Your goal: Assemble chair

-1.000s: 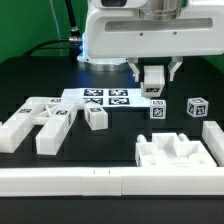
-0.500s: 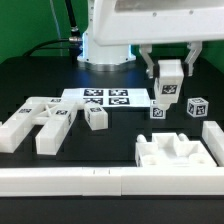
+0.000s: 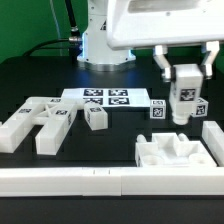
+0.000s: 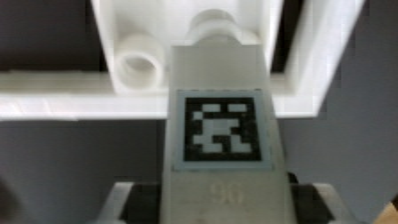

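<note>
Gripper (image 3: 184,72) clamped on upper end of chair leg (image 3: 185,95). Leg hangs upright between fingers (image 3: 161,62), lower tip near seat block (image 3: 178,155) at exterior view's right. Leg: chunky white plastic bar, flat faces, rounded tip, black-and-white square tag on one face. Seat block: matte white, blocky, notched, round socket (image 4: 139,70). Table (image 3: 30,80) black.

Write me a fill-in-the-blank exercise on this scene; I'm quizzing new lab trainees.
1. The pincer is ___ on a white leg.
2. That leg bears a black-and-white square ___.
3. The marker board lies to the exterior view's ___ of the held leg.
4. In the wrist view, the seat below the leg shows a round ___.
Missing words: shut, tag, left, hole.
</note>
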Robot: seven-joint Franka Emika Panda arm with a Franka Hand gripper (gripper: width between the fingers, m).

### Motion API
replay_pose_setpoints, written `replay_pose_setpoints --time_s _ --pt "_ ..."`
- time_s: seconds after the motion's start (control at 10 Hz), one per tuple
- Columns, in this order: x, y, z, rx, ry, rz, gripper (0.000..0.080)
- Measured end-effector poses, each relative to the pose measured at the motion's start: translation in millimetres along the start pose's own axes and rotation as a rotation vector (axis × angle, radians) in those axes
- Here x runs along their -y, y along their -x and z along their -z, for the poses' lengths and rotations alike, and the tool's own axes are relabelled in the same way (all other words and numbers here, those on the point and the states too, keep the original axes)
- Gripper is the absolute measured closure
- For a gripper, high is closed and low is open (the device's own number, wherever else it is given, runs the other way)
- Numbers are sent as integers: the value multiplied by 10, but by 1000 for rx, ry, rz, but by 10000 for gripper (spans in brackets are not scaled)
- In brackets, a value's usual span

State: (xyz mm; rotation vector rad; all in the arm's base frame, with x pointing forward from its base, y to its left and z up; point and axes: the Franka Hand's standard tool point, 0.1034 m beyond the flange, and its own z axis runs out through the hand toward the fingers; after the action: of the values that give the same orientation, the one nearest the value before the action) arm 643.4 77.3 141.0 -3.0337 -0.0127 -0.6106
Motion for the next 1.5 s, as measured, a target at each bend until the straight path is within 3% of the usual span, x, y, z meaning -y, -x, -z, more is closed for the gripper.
replay_pose_setpoints --time_s 0.1,0.2,0.5,0.6,0.7,1.0,1.5 --pt "63 -191 -56 -19 -4 20 509" --pt "87 -267 -90 -19 -5 24 509" --pt "79 -268 -107 -59 -5 24 509" --pt "92 -307 -95 -184 -5 33 509" --pt "96 -236 -154 -253 -1 62 509" --pt "186 -150 -307 -245 1 117 509" --pt "184 -30 -397 -223 3 131 509"
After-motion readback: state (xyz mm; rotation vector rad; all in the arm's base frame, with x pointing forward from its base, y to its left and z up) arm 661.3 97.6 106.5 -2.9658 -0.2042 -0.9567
